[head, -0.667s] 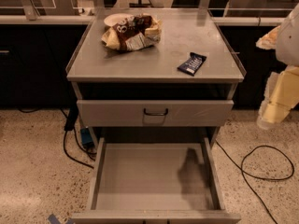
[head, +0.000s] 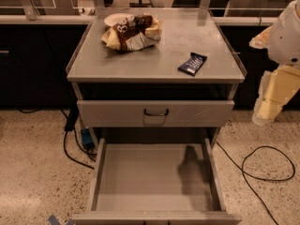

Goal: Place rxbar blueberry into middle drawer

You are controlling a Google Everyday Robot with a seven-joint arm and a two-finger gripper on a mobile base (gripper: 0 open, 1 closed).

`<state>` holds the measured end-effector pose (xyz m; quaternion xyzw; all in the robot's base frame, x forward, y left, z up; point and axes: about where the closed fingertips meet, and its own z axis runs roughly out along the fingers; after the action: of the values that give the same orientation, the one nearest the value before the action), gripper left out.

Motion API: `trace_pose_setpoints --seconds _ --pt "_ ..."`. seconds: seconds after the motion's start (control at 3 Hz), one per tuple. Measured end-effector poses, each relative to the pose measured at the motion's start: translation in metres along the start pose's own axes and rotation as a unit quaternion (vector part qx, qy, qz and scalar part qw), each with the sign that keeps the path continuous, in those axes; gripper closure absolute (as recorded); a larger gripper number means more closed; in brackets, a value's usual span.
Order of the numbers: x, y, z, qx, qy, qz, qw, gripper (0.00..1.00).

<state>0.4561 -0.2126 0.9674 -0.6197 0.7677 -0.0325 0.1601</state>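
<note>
Shadow is lying across the right part of the bare grey floor of the middle drawer (head: 140, 179), which is standing pulled open nearest the camera, its thin low side walls running back into the cabinet. Speckled floor is showing on both sides of it. A black cable (head: 262, 172) is looping over that floor to the right, and another cable (head: 70, 149) is trailing down on the left past a small blue object (head: 86, 138).

Just above the open drawer, a shut drawer front (head: 197, 114) is facing the camera with a small black handle (head: 156, 112) at its middle.

To the right of the cabinet, well apart from everything on it, the pale cream arm is hanging beside the counter edge. Its lower end, well above the height of the counter top, is probably the gripper (head: 264, 115), though the shape is hard to read; whether it is released or clenched I cannot tell, and it is holding nothing that shows.

Above the shut front, the grey counter (head: 140, 62) is carrying the task's things. The rxbar blueberry (head: 192, 63) is lying flat near the front right corner, turned at a slant, apart from the rest. Farther back on the left, a crumpled brown, white and yellow snack bag (head: 132, 34) is resting against a white plate (head: 115, 18).
</note>
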Motion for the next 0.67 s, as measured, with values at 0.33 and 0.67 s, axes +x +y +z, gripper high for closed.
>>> trace_pose_setpoints --seconds 0.33,0.67 --pt "-0.007 -0.028 0.021 -0.008 -0.002 -0.027 0.9996 0.0" --pt "-0.021 -0.067 0.05 -0.013 -0.001 -0.054 0.9984 0.0"
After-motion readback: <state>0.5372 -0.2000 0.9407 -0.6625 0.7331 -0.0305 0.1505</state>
